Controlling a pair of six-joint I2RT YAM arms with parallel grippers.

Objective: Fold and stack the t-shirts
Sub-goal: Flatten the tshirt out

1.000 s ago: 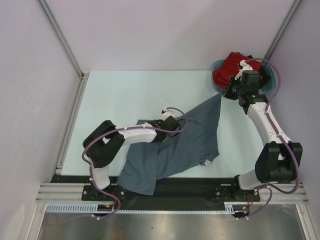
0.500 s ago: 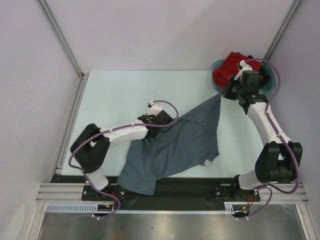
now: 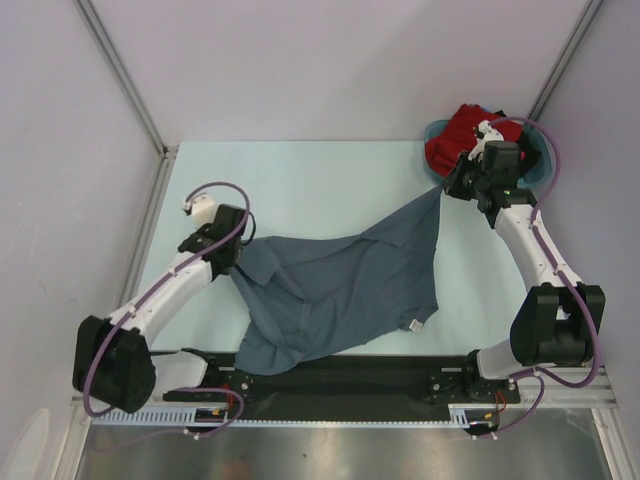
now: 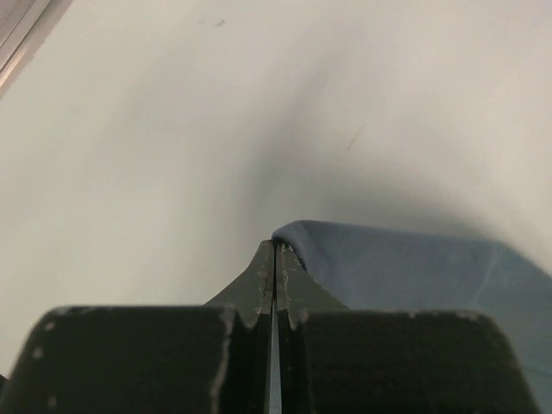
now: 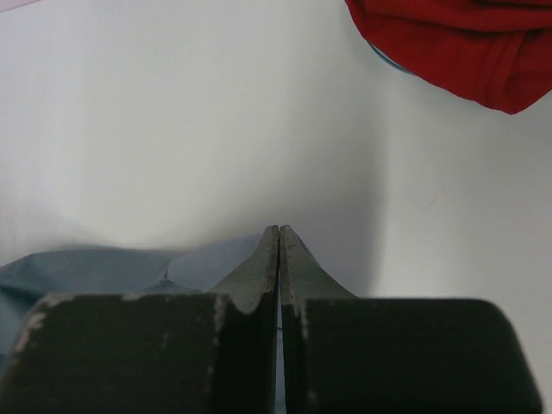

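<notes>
A large slate-grey t-shirt is stretched across the table between both arms, its small white neck label at the near right. My left gripper is shut on its left edge. In the left wrist view the cloth folds over the closed left gripper. My right gripper is shut on the shirt's far right corner. Grey cloth shows beside and behind the closed right gripper. A red t-shirt is heaped in the basin.
The teal basin stands in the far right corner, just behind my right gripper. A metal rail runs along the table's left side. The grey shirt's near hem lies over the black base strip.
My left arm has swung out to the left, pulling the shirt's edge with it and stretching the cloth wider. The right arm has stayed where it was.
</notes>
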